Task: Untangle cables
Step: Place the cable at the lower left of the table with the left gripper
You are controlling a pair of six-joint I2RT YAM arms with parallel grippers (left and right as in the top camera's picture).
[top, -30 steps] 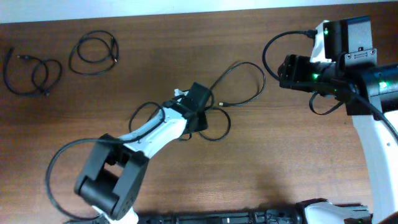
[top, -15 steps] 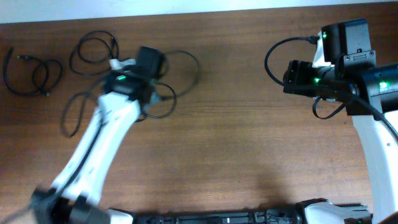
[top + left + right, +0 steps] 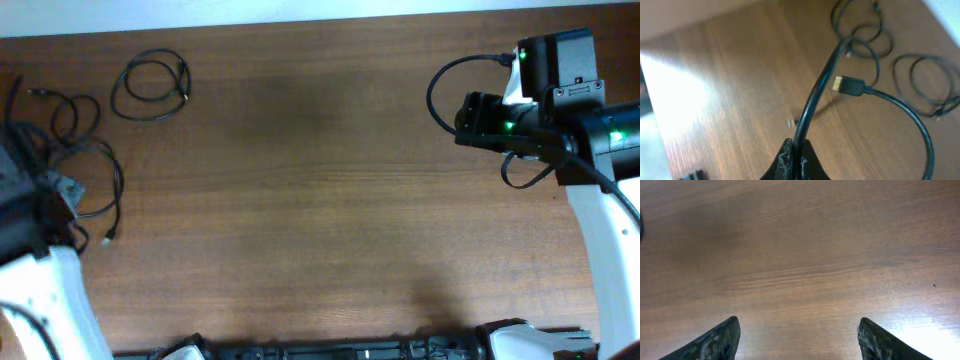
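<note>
The left arm (image 3: 42,292) is sitting at the table's (image 3: 320,210) far left edge, and a black cable (image 3: 119,190) is trailing from its dark wrist end in a loose loop, with the connector tip (image 3: 108,237) hanging above the wood. Two further cables are lying near the rear left corner: a coiled cable (image 3: 184,82) set apart, and a looped cable (image 3: 68,98) running close beside the trailing one. The right arm (image 3: 560,120) is hovering over the right side, well apart from all three, showing green lights.
</note>
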